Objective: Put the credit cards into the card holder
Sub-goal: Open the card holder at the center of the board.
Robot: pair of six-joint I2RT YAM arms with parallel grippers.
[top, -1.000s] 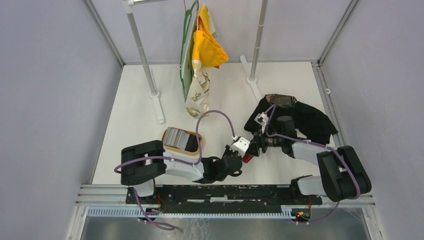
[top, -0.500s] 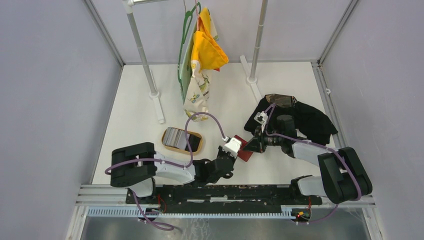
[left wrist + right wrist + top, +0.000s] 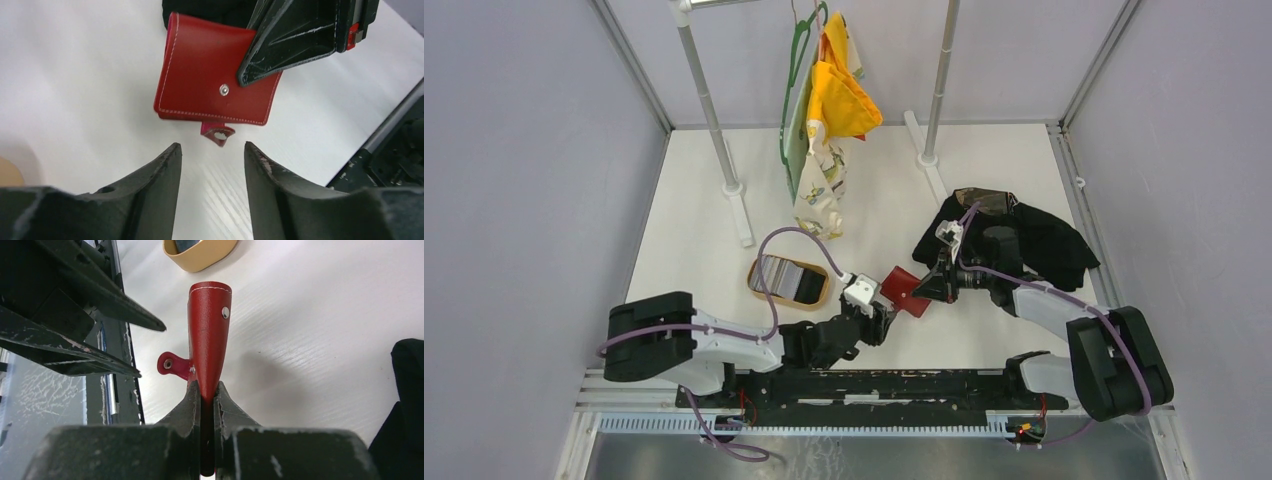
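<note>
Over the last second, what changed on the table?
The left gripper pulled back leftward, away from the wallet; its jaws stand open and empty. The wallet, earlier mostly hidden beneath it, now shows, clamped in the right gripper, which barely moved. The tray, cards and black cloth are unchanged.

The wallet (image 3: 200, 75) is red with pale stitching along its edges, a silver stud (image 3: 224, 89) and a pinker red tab (image 3: 217, 134). The tray (image 3: 200, 260) is tan, and the cards (image 3: 786, 277) in it are silvery grey and black. The black cloth (image 3: 1044, 240) has a brown patterned patch. From the green hanger (image 3: 789, 100) hang a yellow cloth (image 3: 839, 95) and a white printed cloth (image 3: 819, 185) with small green and yellow motifs. The table (image 3: 704, 220) is white and the cables (image 3: 794, 235) are purple.
</note>
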